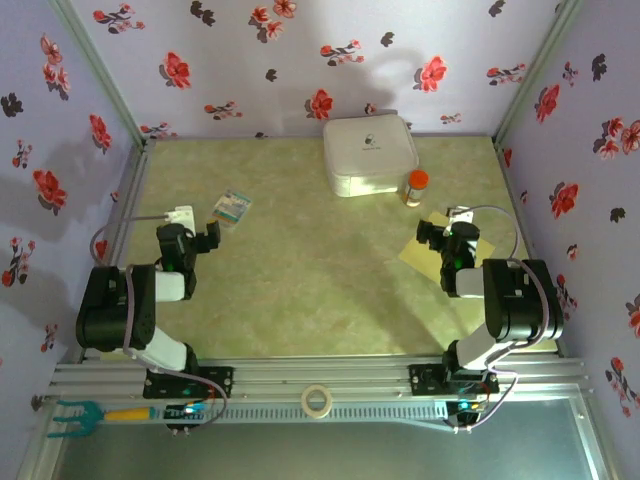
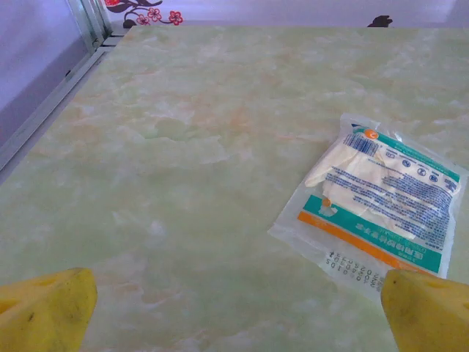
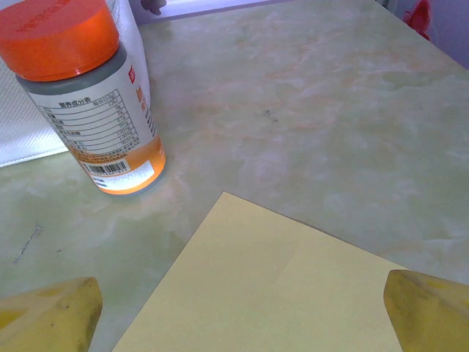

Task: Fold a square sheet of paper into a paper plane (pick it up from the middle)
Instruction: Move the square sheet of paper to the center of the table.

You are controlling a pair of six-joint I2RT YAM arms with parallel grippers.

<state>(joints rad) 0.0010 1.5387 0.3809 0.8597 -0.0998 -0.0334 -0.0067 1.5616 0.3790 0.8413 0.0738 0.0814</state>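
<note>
I am holding my right fingers [image 3: 51, 315] spread wide with nothing between them, and they are hanging low over the sheet [image 3: 278, 293]. The sheet is lying flat on the worktop [image 3: 330, 110] at the right side, directly under and just ahead of these fingers. It is sitting cornerwise to me, one corner pointing away towards the bottle [image 3: 88, 110], which is standing upright just beyond that corner and apart from it. Being square, it is offering no long axis; its middle, I judge, is lying under the wrist or a little behind the fingertips, so I am expecting to come back slightly before dropping.

My right arm is clearly the nearer one. It is sitting folded, elbow back by the near edge, wrist pitched forward and down.

My left fingers [image 2: 44, 308] are likewise wide open and empty, hovering well apart across the worktop, pointing at a packet [image 2: 381, 198].
</note>
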